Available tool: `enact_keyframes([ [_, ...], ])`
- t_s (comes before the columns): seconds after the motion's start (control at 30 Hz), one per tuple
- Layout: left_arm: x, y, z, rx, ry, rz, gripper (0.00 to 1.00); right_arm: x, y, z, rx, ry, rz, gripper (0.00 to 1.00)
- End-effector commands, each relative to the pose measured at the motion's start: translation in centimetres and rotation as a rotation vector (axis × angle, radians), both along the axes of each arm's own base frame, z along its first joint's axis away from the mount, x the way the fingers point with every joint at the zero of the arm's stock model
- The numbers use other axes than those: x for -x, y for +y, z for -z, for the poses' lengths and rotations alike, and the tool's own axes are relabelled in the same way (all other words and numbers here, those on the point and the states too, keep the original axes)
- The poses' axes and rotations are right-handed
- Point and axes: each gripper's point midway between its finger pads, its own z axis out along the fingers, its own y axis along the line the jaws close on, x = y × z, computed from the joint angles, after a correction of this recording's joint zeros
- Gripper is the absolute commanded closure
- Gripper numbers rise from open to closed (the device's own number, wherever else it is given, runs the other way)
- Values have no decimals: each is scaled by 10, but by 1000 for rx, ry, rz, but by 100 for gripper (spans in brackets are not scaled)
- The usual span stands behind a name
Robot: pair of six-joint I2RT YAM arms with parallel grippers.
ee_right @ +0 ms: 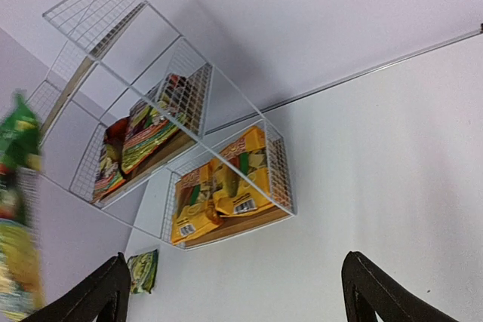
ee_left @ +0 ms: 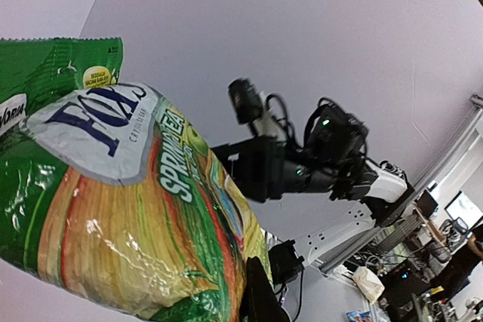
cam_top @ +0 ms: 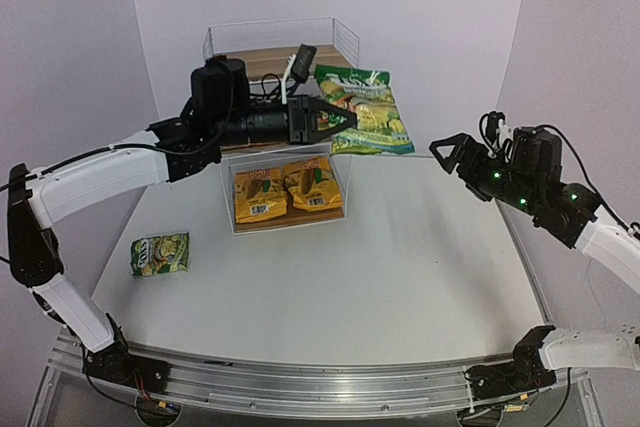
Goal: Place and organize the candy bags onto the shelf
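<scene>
At the upper centre of the overhead view, the left gripper (cam_top: 345, 123) is clamped on the edge of a green bag (cam_top: 366, 107), holding it in the air at the right side of the shelf (cam_top: 255, 55) at the height of its top tier. The left wrist view confirms the grasp: the bag (ee_left: 128, 201) fills the left half of that frame, pinched at its lower edge.

The gripper points to the right of the frame, so the bag lies partly beyond the shelf's right wall, not fully over it. Its long axis runs from upper left to lower right, slanted against the shelf's straight sides. The top board shows bare wood and looks like the free tier, so the coming move probably means drawing the bag back leftward over the wire rim and squaring it up.

The right gripper (cam_top: 448, 152) hovers at middle right, jaws spread wide and empty, well apart from the bag.

Two yellow bags (cam_top: 286, 192) lie side by side on the bottom board, and reddish bags (ee_right: 147, 137) sit on the middle one. A second green bag (cam_top: 160, 254) lies on the table at lower left, nearer the left arm.
</scene>
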Motion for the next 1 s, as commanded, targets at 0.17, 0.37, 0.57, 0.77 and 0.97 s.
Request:
enact_keyframes([
  [0.17,-21,47,-110,63,-250,-294,100,-10,-10,15,76,20,69,6],
  [0.37,-89,77,-113,50,-165,-396,100,-11,-7,19,69,34,63,6],
  [0.57,-139,84,-99,12,-83,-386,100,-10,-9,20,63,39,72,7],
  [0.77,-163,92,-92,15,-29,-376,100,-12,-11,21,67,43,86,7],
  [0.97,-184,93,-83,1,18,-344,100,-14,-12,22,76,44,100,7],
])
